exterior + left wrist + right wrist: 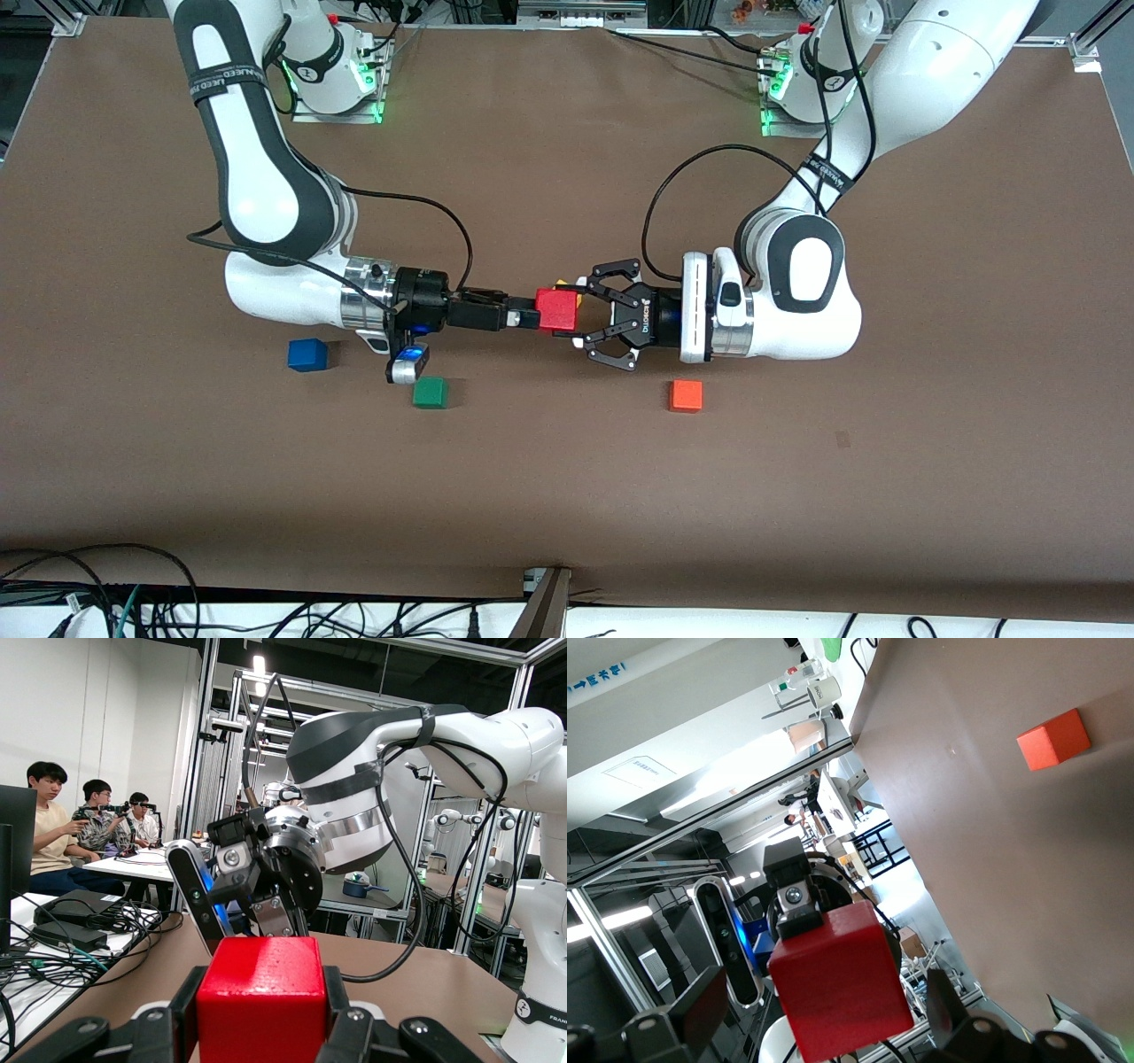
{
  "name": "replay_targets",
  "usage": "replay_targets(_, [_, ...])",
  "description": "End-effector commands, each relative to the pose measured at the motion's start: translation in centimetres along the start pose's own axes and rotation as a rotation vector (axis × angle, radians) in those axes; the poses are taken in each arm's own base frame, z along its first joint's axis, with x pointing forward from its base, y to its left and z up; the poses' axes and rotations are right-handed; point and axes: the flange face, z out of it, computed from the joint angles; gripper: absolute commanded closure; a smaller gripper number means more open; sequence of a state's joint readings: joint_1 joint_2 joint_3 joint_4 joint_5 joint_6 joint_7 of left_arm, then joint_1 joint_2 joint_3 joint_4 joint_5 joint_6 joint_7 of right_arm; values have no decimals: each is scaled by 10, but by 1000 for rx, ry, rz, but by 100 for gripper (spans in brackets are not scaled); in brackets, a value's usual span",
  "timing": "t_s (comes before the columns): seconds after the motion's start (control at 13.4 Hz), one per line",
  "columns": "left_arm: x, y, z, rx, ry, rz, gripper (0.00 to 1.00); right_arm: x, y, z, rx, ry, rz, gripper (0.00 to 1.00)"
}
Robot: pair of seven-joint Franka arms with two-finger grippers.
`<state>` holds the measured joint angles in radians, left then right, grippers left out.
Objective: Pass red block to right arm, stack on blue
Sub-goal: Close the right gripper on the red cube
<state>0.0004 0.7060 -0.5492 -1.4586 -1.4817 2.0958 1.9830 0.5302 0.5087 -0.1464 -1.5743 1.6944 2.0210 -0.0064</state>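
Your left pincer (578, 321) holds the red block (557, 310) up over the desk (567, 478). Your right pincer (524, 316) stands wide at it. Let go too early and it may drop.

small blue cube (307, 354): nearest the right arm's end.
small green cube (430, 392): beside it, nearer the camera.
small orange cube (686, 395): toward the left arm's end.

Brown table (567, 496): blue cube (307, 354), green cube (431, 392), orange cube (686, 395) resting apart.
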Motion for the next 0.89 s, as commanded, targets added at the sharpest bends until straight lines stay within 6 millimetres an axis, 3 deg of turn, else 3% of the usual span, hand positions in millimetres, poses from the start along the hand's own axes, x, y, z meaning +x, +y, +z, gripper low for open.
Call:
replay_targets(0.0, [5, -4, 2, 16, 38, 17, 100, -5, 1, 9, 11, 15, 7, 14])
replay_targets(0.37, [6, -4, 1, 17, 43, 17, 100, -3, 1, 6, 13, 18, 3, 56])
replay_targets(0.59, [7, -5, 0, 22, 46, 14, 99, -2, 0, 4, 16, 14, -2, 97])
replay_targets(0.67, [9, -6, -2, 29, 56, 10, 76, -1, 0, 3, 15, 15, -1, 100])
replay_targets(0.74, [9, -6, -2, 32, 62, 6, 1, -1, 0, 2, 16, 15, 1, 100])
replay_targets(0.82, [8, -6, -5, 29, 53, 12, 0, 0, -2, 0, 19, 16, -3, 100])
